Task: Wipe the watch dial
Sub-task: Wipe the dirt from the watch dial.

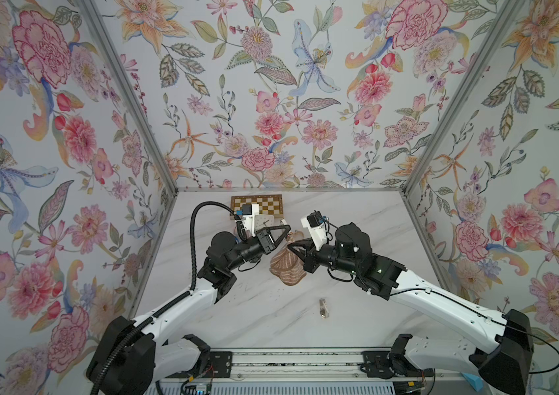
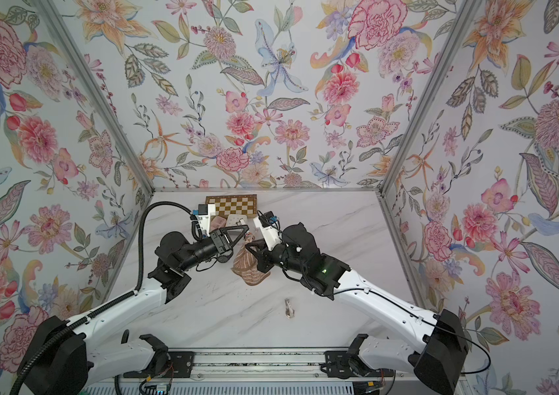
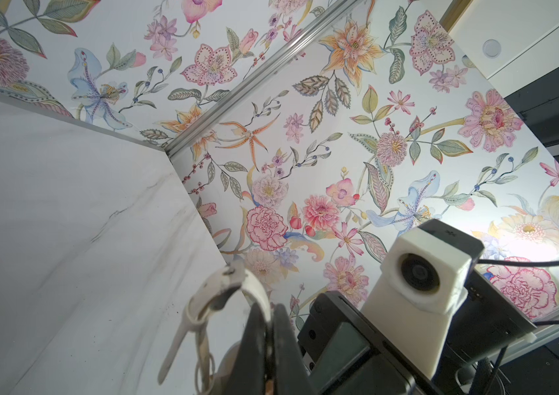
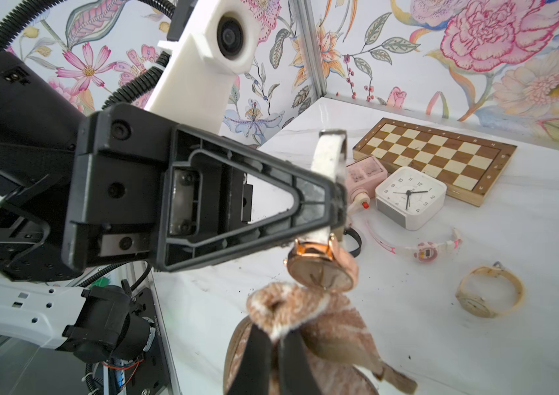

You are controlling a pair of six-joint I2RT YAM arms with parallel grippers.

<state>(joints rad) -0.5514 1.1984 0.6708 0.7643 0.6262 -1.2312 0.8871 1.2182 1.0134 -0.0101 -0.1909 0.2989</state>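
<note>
Right, several watches, one cloth: your left claw clamps the strap of the rose-gold watch, right claw pinches the cloth, forearms angled inward.

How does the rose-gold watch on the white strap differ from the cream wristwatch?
The rose-gold watch hangs by its white strap from the shut left hand; the cream wristwatch lies free on the marble table. The rose-gold watch's case shines; the cream wristwatch's is pale. Both dials are round.
</note>
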